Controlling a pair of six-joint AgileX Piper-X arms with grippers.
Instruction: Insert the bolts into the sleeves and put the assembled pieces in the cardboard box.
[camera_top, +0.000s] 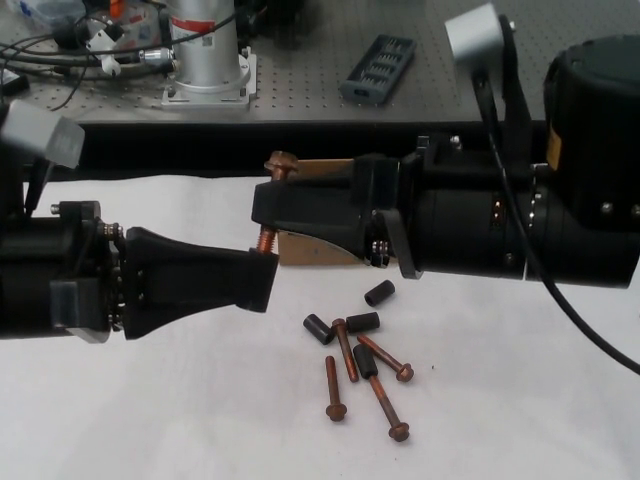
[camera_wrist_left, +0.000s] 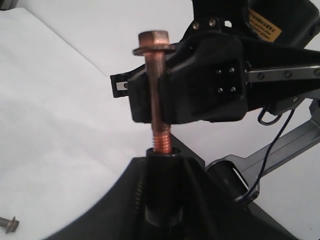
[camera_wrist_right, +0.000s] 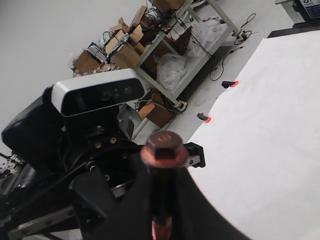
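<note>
The right gripper (camera_top: 266, 205) clamps a copper bolt (camera_wrist_left: 154, 90) upright above the bench. Its threaded tip is just entering the black sleeve (camera_wrist_left: 161, 200), which the left gripper (camera_top: 260, 277) pinches. I'd line the shank up with the bore, then press straight down, slowly.

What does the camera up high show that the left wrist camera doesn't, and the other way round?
The high view adds the loose sleeves scattered on the white cloth, the cardboard box behind the right claw, and a dark tray on the bench behind. The left wrist view adds the black sleeve gripped in the left claw, its mouth meeting the threaded tip of the copper bolt. Both share that bolt held upright in the right claw, the left claw below it, and loose bolts on the cloth.
</note>
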